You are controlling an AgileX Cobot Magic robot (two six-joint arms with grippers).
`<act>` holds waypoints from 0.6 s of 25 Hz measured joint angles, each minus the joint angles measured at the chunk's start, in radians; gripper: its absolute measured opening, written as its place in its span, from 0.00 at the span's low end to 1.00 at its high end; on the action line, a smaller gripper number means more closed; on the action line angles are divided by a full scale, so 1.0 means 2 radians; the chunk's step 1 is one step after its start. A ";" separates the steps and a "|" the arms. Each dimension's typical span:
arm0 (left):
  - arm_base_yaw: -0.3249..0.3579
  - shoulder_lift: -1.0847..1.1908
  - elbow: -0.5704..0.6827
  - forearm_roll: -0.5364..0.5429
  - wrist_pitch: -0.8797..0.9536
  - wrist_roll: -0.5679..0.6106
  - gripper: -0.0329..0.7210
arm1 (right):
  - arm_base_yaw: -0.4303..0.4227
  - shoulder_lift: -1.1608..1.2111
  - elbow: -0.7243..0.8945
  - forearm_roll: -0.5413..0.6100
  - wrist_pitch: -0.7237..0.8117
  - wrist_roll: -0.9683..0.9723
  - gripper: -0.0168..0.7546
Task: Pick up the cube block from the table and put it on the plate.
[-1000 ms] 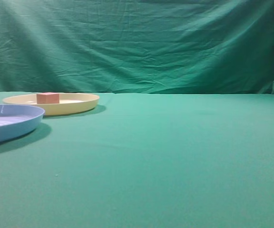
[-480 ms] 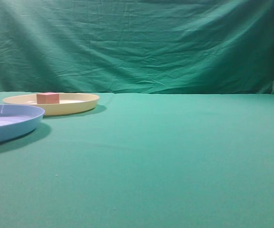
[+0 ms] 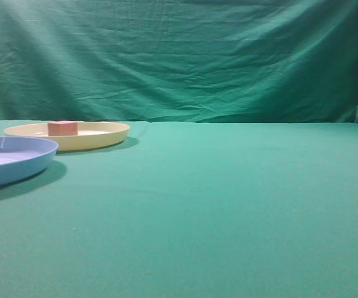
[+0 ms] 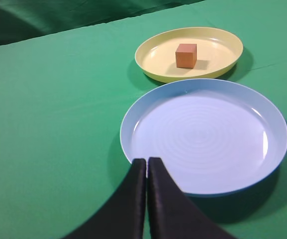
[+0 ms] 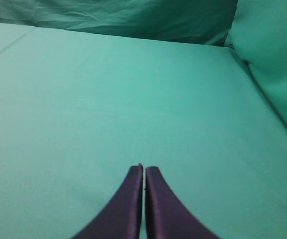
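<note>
The reddish-brown cube block [image 3: 62,128] rests inside the pale-yellow plate [image 3: 104,138] at the far left of the green table [image 3: 216,198]. The left wrist view shows the cube block [image 4: 186,55] near the middle of the plate [image 4: 153,62]. My left gripper [image 4: 146,160] is shut and empty, at the near rim of the light-blue plate, well short of the cube. My right gripper [image 5: 144,168] is shut and empty over bare green cloth. Neither gripper shows in the exterior view.
A light-blue round plate [image 3: 36,162] lies at the left edge, in front of the yellow plate; in the left wrist view its rim [image 4: 128,119] is just ahead of my fingertips. The wrinkled green backdrop [image 3: 179,62] closes the far side.
</note>
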 joint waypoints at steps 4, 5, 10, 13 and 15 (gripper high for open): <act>0.000 0.000 0.000 0.000 0.000 0.000 0.04 | 0.000 0.000 0.000 -0.001 0.006 0.000 0.02; 0.000 0.000 0.000 0.000 0.000 0.000 0.04 | 0.000 0.000 0.000 -0.001 0.007 0.000 0.02; 0.000 0.000 0.000 0.000 0.000 0.000 0.04 | -0.001 0.000 0.000 -0.001 0.008 0.000 0.02; 0.000 0.000 0.000 0.000 0.000 0.000 0.04 | -0.001 0.000 0.000 -0.001 0.008 0.000 0.02; 0.000 0.000 0.000 0.000 0.000 0.000 0.04 | -0.001 0.000 0.000 -0.001 0.008 -0.001 0.02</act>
